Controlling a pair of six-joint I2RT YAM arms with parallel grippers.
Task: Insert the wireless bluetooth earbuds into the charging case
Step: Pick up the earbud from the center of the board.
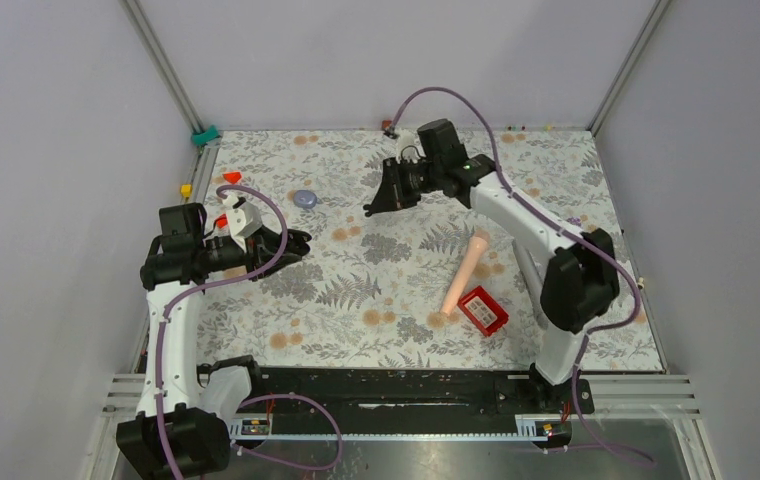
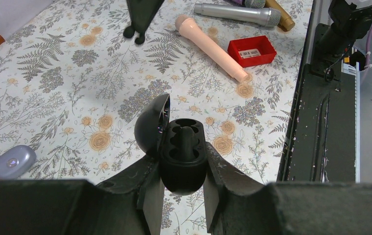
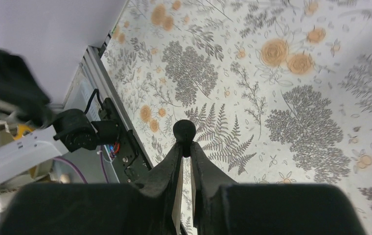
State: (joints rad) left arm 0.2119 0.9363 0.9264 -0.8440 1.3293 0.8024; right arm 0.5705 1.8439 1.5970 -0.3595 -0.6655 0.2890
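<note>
The charging case (image 2: 183, 152) is a glossy black oval. My left gripper (image 2: 183, 162) is shut on its lower half and holds it above the floral table at the left (image 1: 296, 243). Its lid (image 2: 151, 128) stands open to the left, and the dark wells inside face up. I cannot tell whether a bud lies in them. One of the wireless bluetooth earbuds (image 3: 184, 131), a tiny black round bud, is pinched at the tips of my right gripper (image 3: 184, 147). That gripper hangs over the far middle of the table (image 1: 371, 208), well away from the case.
A pink cylinder (image 1: 463, 272) and a red box (image 1: 483, 310) lie right of centre. A lavender dome (image 1: 304, 199) sits at the far left, with small red blocks (image 1: 232, 177) near the left edge. A silver rod (image 2: 238, 13) lies to the right of the pink cylinder. A black rail (image 2: 321, 122) runs along the near edge.
</note>
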